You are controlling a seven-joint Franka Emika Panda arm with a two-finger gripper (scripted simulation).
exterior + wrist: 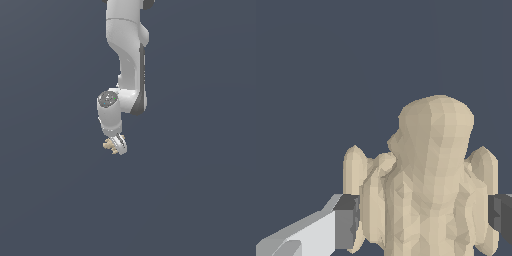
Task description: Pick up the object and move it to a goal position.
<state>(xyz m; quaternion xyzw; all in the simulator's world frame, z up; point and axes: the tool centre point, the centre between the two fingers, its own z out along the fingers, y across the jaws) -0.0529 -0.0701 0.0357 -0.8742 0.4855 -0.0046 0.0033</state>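
- In the exterior view, we see only a small tan part of the object (108,145); the rest is covered by the gripper (118,145) and is too small for us to read its shape.
- In the same view, the upper part of the arm (131,60) is cut off by the frame's top edge, so we cannot see its base.
- In the wrist view, the object (431,195) fills the lower half of the frame and its lower portion is cut off by the frame edge.
- Only parts of the two dark finger pads (347,220) show in the wrist view, one on each side of the object; the far pad is cut by the frame edge.
- The arm hangs downward from the top of the exterior view, bends at a round joint (108,99), and ends with the gripper pointing down and slightly toward the exterior view's right.
- The gripper is closed on the object, with a pad pressed against each flank of it.
- The object shows a rounded central lump with ridged stubs at both sides.
- We see only a plain dark blue-grey background (200,190) around the arm; nothing stands near the gripper or the object.
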